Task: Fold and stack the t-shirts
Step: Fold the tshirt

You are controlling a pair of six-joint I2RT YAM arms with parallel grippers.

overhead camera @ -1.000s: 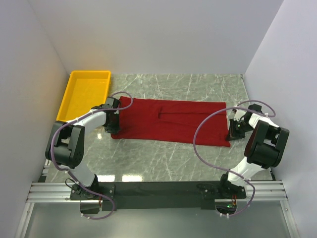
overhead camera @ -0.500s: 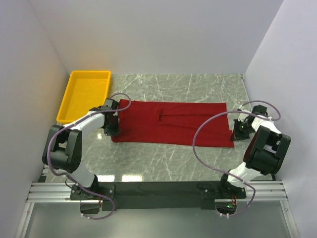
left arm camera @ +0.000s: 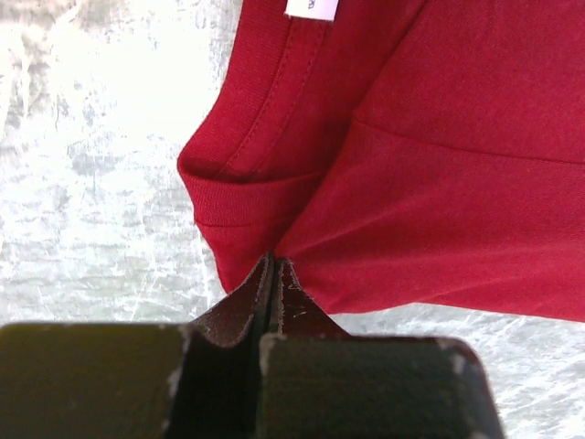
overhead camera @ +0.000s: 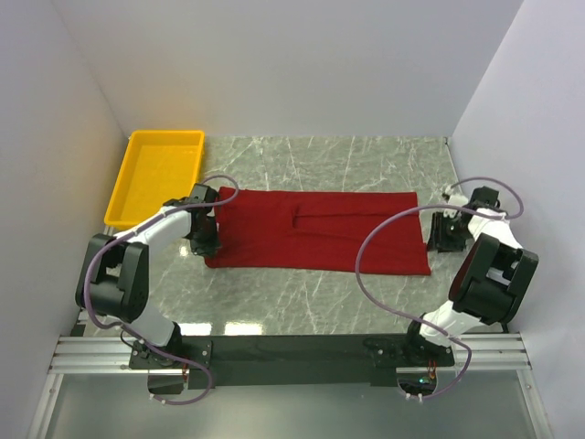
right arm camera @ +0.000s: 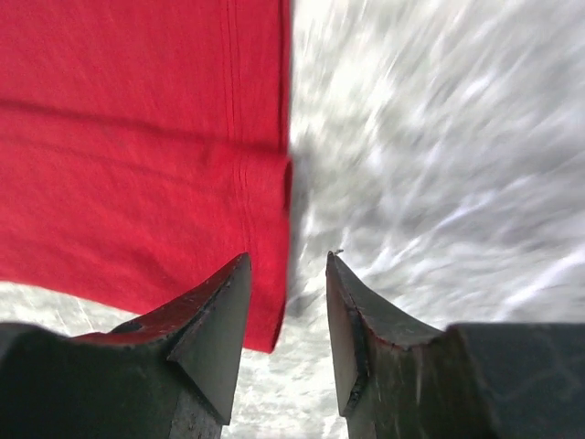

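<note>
The left gripper (left arm camera: 272,274) is pinched tight on a fold of the t-shirt (overhead camera: 302,240), at the cloth's 8 o'clock corner in the top view. From its wrist camera, the white neck label (left arm camera: 311,7) shows at 12 o'clock from the fingertips. The right gripper (right arm camera: 288,258) stands with its fingers parted and grips nothing, with the shirt's hemmed 3 o'clock edge just beside them. The dark red shirt lies flat as a long strip across the middle of the marble table (overhead camera: 302,302). A yellow tray (overhead camera: 164,135) sits at the table's 10 o'clock corner.
</note>
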